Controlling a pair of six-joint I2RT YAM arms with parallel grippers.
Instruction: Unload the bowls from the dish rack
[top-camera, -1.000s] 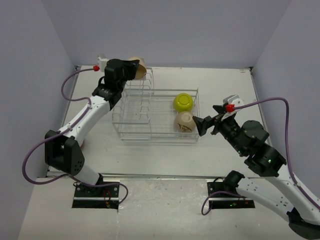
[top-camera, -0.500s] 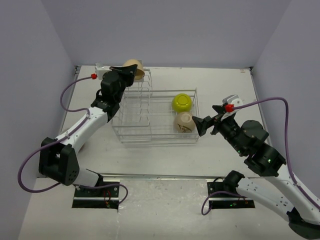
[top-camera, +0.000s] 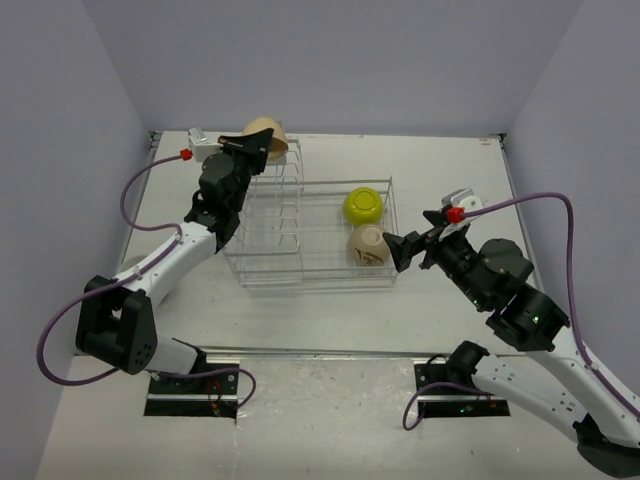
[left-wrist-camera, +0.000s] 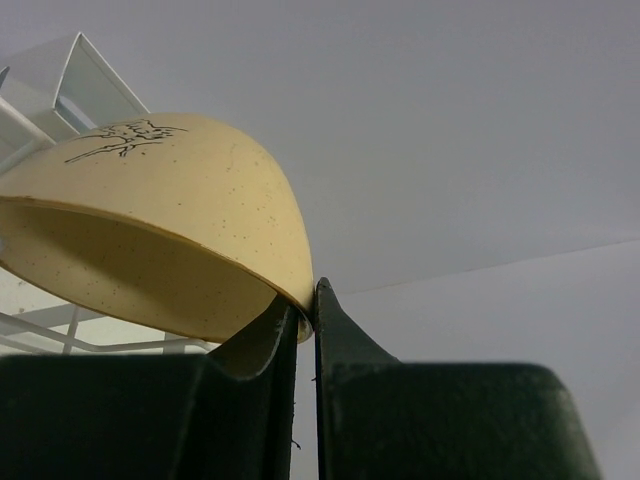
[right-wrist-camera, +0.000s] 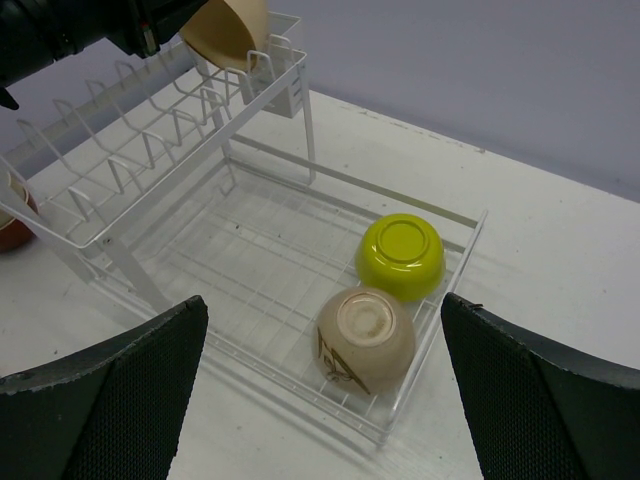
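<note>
Dish rack (top-camera: 310, 240) on white table (top-camera: 450, 170), grey walls (top-camera: 350, 60) — left fingers (left-wrist-camera: 335, 340) pinch tan bowl (left-wrist-camera: 180, 190), right fingers (right-wrist-camera: 110, 400) spread.

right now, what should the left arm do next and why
Probably swing the tan bowl away from the dish rack and lower it to the table: the left gripper is shut on its rim, holding it above the rack's far-left corner.
</note>
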